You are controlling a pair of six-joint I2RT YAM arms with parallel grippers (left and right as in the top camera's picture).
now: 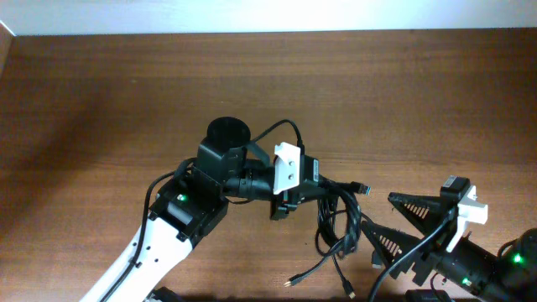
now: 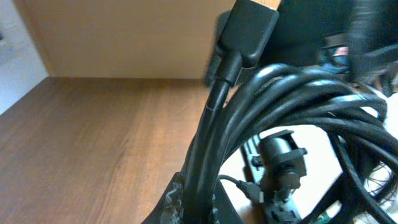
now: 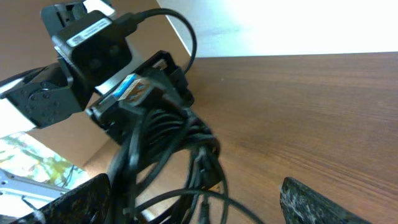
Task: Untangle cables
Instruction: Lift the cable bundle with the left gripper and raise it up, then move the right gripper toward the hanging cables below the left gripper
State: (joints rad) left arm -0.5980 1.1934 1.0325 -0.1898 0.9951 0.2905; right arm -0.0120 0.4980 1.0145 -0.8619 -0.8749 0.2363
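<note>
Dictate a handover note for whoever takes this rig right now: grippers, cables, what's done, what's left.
Left gripper: shut on the cables, holding the bunch up from one side.
Right gripper: open, facing the bunch, gripping nothing.
Cables: one tangled bunch between the two arms, with loops and plug ends hanging above the table.
Done: the bunch is gripped; no cord is separated yet.
Left: probably take one cord with the right gripper, pull it free, then repeat for the rest.
</note>
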